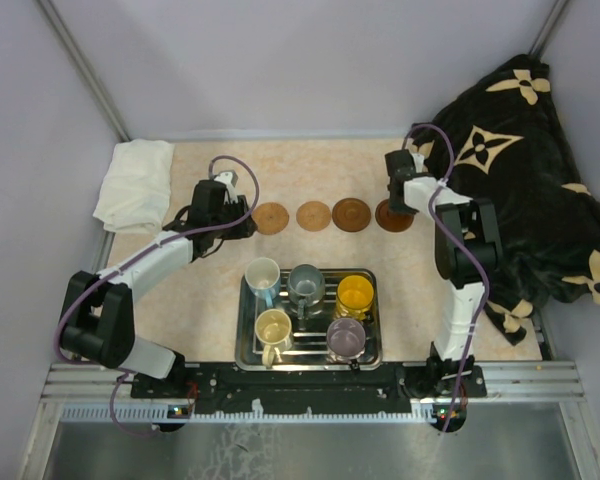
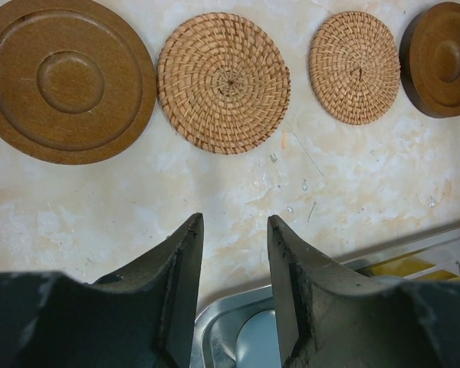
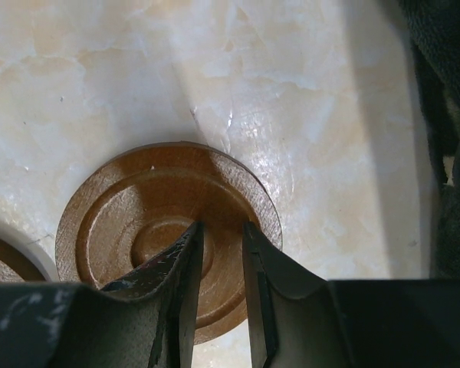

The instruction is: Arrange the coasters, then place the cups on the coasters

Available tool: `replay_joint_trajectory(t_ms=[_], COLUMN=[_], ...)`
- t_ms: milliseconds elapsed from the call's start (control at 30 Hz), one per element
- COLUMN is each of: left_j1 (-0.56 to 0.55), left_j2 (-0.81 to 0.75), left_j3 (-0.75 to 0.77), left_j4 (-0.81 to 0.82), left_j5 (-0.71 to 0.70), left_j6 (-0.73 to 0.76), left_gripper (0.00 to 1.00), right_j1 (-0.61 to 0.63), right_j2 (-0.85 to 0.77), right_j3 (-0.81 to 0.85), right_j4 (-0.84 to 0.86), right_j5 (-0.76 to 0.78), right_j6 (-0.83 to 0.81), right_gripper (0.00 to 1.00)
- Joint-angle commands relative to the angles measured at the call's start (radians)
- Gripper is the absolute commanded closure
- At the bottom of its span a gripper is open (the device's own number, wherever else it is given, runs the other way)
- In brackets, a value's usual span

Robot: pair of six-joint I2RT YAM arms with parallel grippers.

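Beside the tray [image 1: 242, 335], the left arm [image 1: 155, 255] has white links, black joints (purple cable looping) and a matte-black left gripper [image 2: 234, 222].

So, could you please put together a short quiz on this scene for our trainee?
1. How many mugs stand in the tray?
2. True or false: one mug sits on a coaster.
3. What is the right tool over? A: a wicker coaster. B: the wooden coaster at the row's right end. C: bare table.

Key: 1. Five. 2. False; all are in the tray. 3. B.
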Motion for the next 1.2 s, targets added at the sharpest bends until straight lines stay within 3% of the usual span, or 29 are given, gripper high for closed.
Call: replay_joint_trajectory(t_ms=[0, 233, 467, 800, 1167], left_j1=[-0.001, -0.002, -0.001, 0.011, 0.138], left_j2=[0.007, 0.02, 0.02, 0.06, 0.202], left_j3=[-0.007, 0.0, 0.005, 0.044, 0.089], left_j4=[0.013, 0.011, 0.012, 0.023, 0.096], left_j5=[-0.014, -0.018, -0.034, -0.112, -0.11], left_j6=[0.018, 0.023, 0.025, 0.022, 0.004], left_gripper=[0.54, 0.54, 0.54, 0.53, 0.51], right_j1=[-0.008, -0.008, -0.005, 0.013, 0.075], right_j2=[0.048, 0.036, -0.076, -0.203, -0.427], right_j3=[0.03, 0.024, -0.037, -0.003, -0.087], right_j4=[-0.013, -0.016, 0.018, 0.028, 0.057], right_j5=[-0.006, -0.01, -0.019, -0.058, -0.07], right_j6=[0.025, 0.023, 0.009, -0.021, -0.057], right_gripper=[0.72, 0.72, 0.71, 0.7, 0.7])
